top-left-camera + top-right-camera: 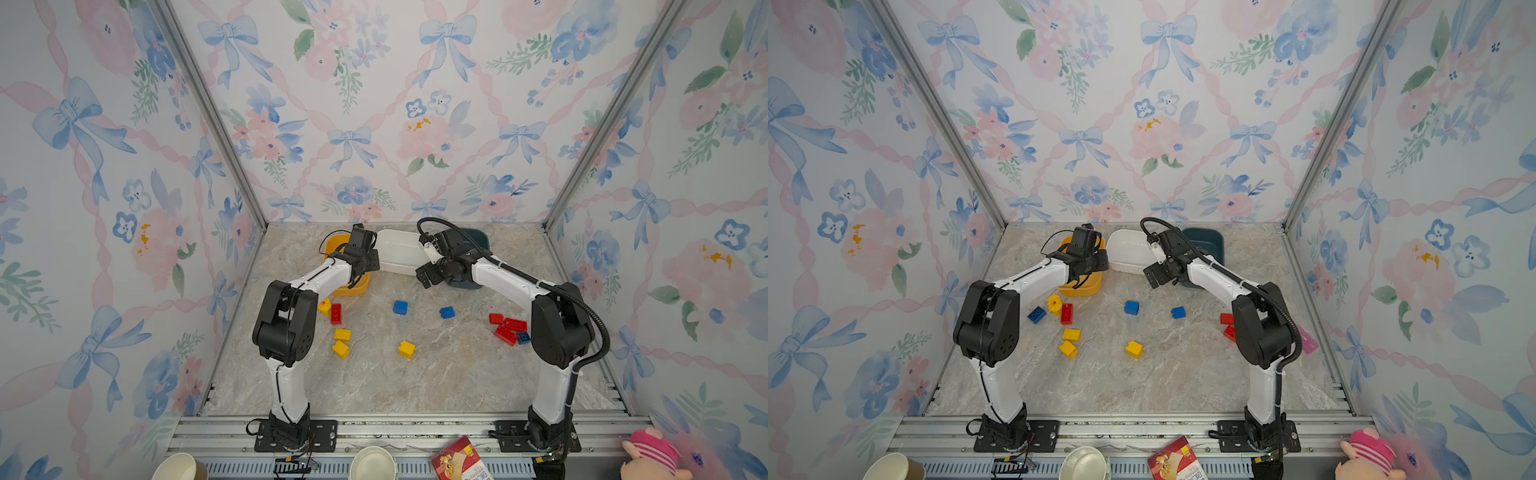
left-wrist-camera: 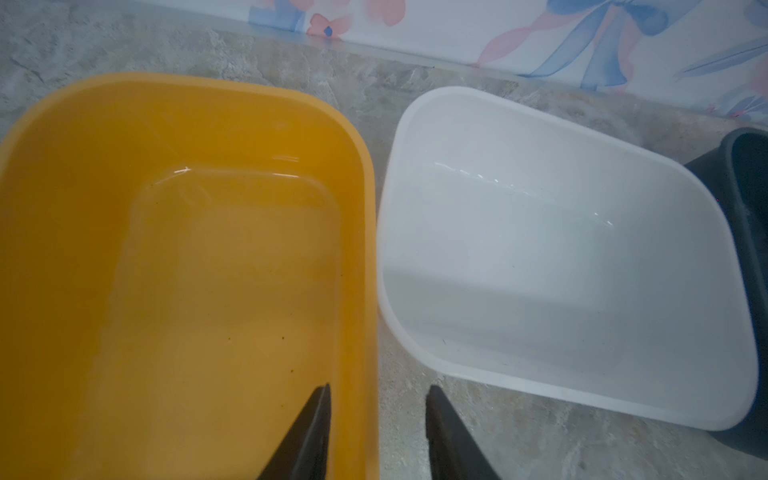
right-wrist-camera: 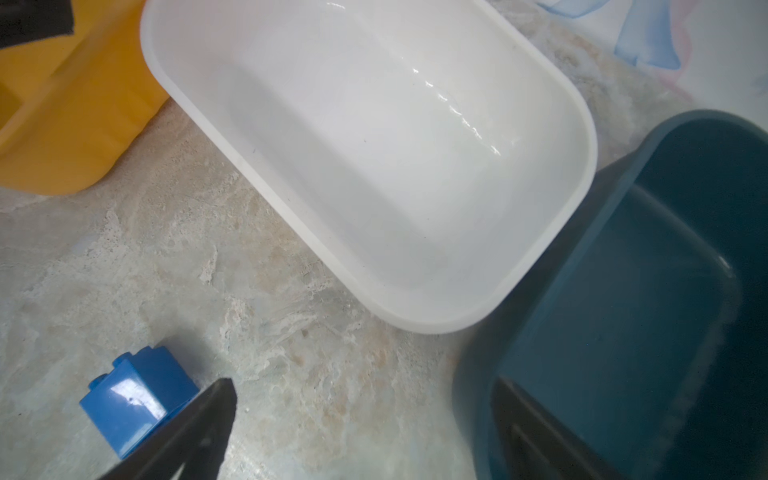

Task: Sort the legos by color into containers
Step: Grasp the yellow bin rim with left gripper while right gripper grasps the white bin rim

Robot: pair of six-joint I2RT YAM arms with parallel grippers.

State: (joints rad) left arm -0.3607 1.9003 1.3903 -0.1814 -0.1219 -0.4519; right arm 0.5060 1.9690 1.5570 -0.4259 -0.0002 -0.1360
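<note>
L tool [image 2: 379,387] apart | R tool [image 3: 362,381] wide apart | blue lego [image 3: 133,395] glossy, studded, sq

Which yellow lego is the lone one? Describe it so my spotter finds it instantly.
Start at the white tub, middle of the back row on the marble table. Come straight toward the near edge past the blue brick; next is the lone yellow lego. The other yellow bricks lie clustered farther left; this one has nothing beside it.
</note>
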